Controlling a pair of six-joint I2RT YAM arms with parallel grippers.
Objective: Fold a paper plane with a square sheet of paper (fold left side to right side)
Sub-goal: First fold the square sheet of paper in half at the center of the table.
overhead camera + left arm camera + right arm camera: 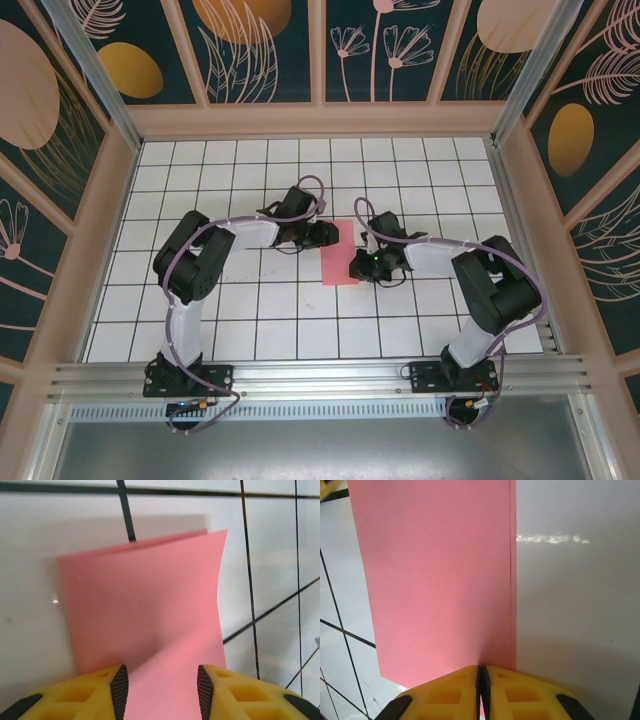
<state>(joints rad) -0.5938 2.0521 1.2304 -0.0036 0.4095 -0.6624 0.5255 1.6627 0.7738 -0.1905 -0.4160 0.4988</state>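
Observation:
The square sheet of paper (340, 256) is pink-red and lies folded in half as a tall rectangle in the middle of the white grid table (250, 330). In the right wrist view the sheet's (440, 580) two layers show, their long edges nearly matched along one side. My right gripper (481, 680) is shut on the near end of the sheet beside those edges, and a sliver of pink shows between its pads. It sits at the sheet's lower right (358, 268). My left gripper (160, 690) is open at the upper left (328, 233), and the slightly lifted paper (150, 605) runs between its fingers.
Wooden walls (320, 120) with dark floral panels enclose the table on three sides. An aluminium rail (320, 380) carrying both arm bases runs along the near edge. White tiles lie bare to the left and right of the arms.

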